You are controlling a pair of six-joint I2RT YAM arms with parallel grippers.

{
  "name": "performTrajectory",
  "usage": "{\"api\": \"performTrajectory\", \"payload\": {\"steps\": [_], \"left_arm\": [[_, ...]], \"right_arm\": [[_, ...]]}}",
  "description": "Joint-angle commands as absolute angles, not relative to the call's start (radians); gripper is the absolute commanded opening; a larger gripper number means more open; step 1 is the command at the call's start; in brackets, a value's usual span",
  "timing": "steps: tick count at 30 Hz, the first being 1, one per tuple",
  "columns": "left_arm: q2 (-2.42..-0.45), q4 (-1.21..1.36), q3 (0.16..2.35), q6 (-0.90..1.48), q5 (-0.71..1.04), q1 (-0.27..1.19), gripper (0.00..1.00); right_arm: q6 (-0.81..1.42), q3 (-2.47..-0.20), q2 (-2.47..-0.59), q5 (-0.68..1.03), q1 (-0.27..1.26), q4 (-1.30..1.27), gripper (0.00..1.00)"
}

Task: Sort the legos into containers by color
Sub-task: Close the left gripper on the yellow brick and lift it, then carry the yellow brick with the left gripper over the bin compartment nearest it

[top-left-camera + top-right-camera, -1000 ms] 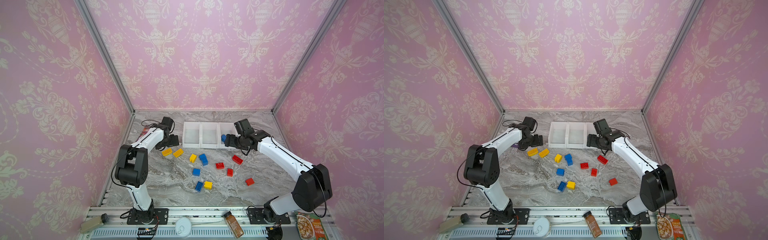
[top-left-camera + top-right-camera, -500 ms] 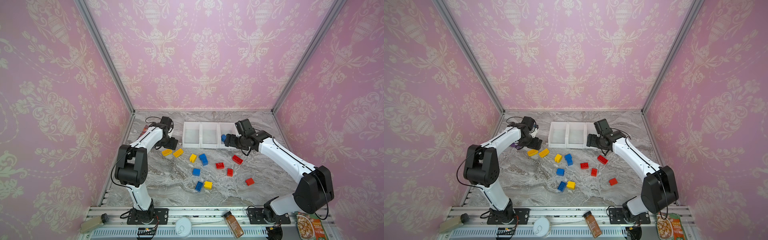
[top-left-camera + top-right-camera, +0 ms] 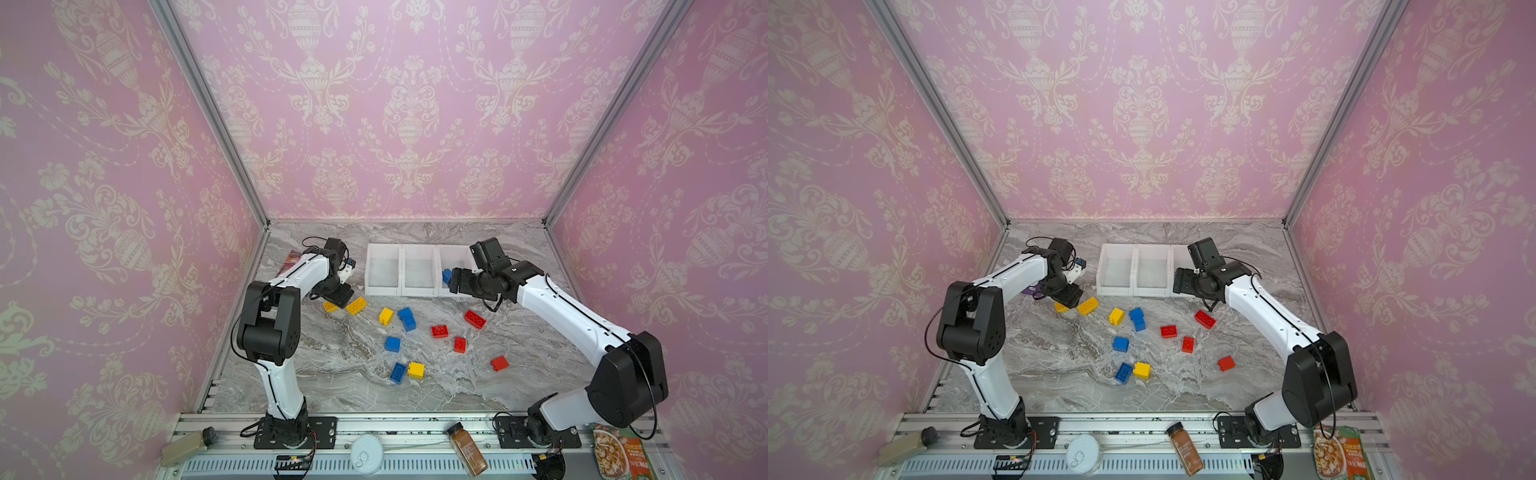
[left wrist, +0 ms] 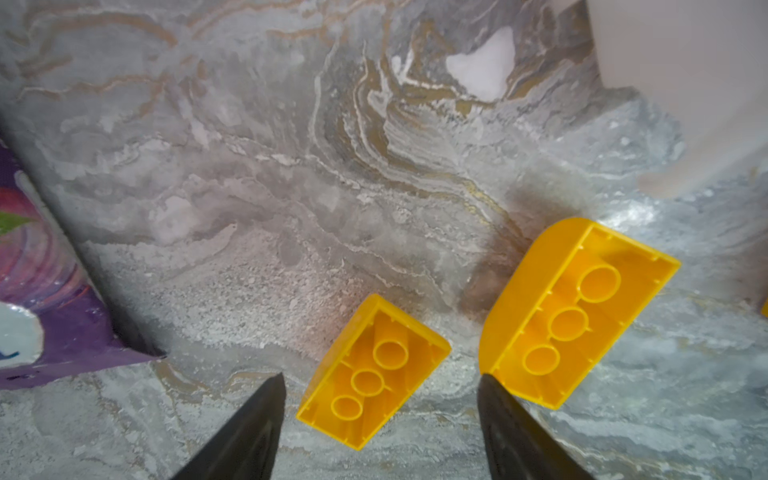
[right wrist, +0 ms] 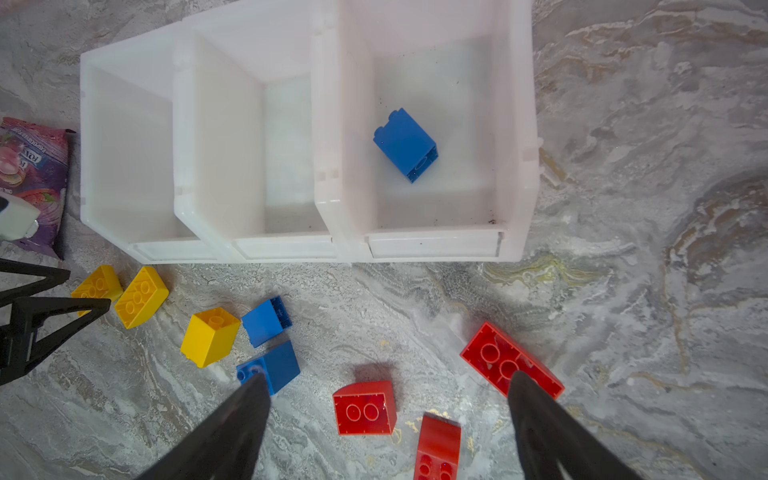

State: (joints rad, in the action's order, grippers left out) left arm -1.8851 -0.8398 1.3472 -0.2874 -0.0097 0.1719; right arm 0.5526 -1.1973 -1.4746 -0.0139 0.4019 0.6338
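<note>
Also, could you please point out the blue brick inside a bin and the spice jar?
blue brick [image 5: 405, 145]: right wrist view, on its smooth side face.
spice jar [image 3: 467, 454]: in a top view, on its label.

We're looking into a lab robot cell, not a home: pink wallpaper walls [image 3: 415, 124] are standing as flat panels between bare aluminium posts [image 3: 208, 112], boxing in a marble-print tabletop [image 3: 332, 386]. A left arm [image 3: 270, 324] and a right arm [image 3: 573, 324] are sitting bolted to a slotted metal rail [image 3: 415, 432] at the front, with a spice jar [image 3: 467, 455] lying on it.
</note>
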Motion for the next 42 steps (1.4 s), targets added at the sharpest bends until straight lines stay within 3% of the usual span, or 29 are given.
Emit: {"api": "performTrajectory", "payload": {"steps": [1,17,22,26,35,42], "left_arm": [[-1.908,-0.860,1.370,-0.327,-0.043,0.159,0.75],[-1.950,-0.861,1.382,-0.311,-0.002,0.144,0.69],[-1.953,-0.871,1.385,-0.294,0.011,0.145,0.55],[-1.950,-0.878,1.386,-0.286,0.009,0.150,0.37],[-1.947,-0.886,1.390,-0.251,0.031,0.159,0.27],[-1.793,-0.810,1.377,-0.158,0.076,0.199,0.25]], "right_arm": [[0.567,-1.184,-1.447,-0.014,0.413,0.654,0.91],[0.579,-1.184,-1.442,-0.018,0.411,0.650,0.91],[0.582,-1.184,-1.439,-0.023,0.410,0.646,0.91],[0.587,-1.144,-1.433,-0.022,0.407,0.640,0.91],[0.591,-1.133,-1.416,-0.020,0.403,0.637,0.91],[0.592,-1.121,-1.396,-0.020,0.397,0.638,0.91]]}}
